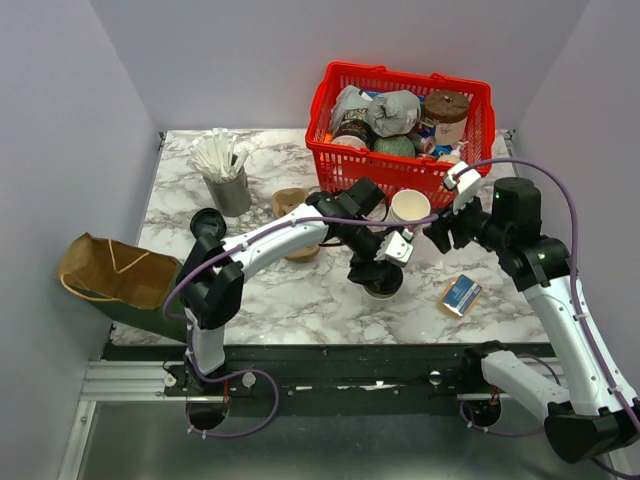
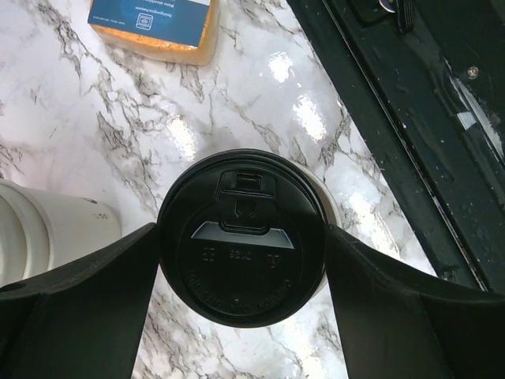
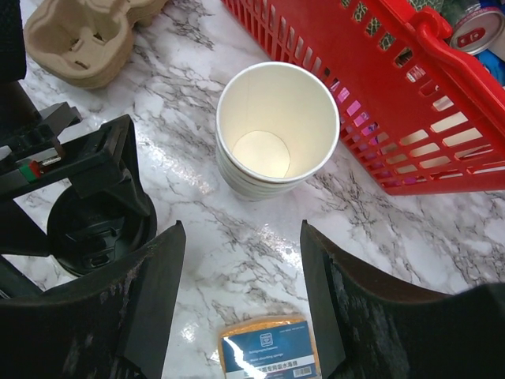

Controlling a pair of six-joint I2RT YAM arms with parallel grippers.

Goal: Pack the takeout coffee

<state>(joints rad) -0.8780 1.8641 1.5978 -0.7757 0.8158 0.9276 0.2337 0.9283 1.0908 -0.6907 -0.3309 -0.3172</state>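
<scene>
The takeout coffee cup, white with a black lid, stands on the marble table right of centre. My left gripper is shut on it, both fingers pressed against the lid's sides in the left wrist view. The cup also shows in the right wrist view. My right gripper is open and empty, hovering over bare marble just right of the cup. A brown paper bag lies at the table's left edge. A cardboard cup carrier sits behind my left arm.
A stack of open white paper cups stands by the red basket full of goods at the back. A blue-and-orange sponge packet lies at front right. A metal cup of stirrers stands at back left.
</scene>
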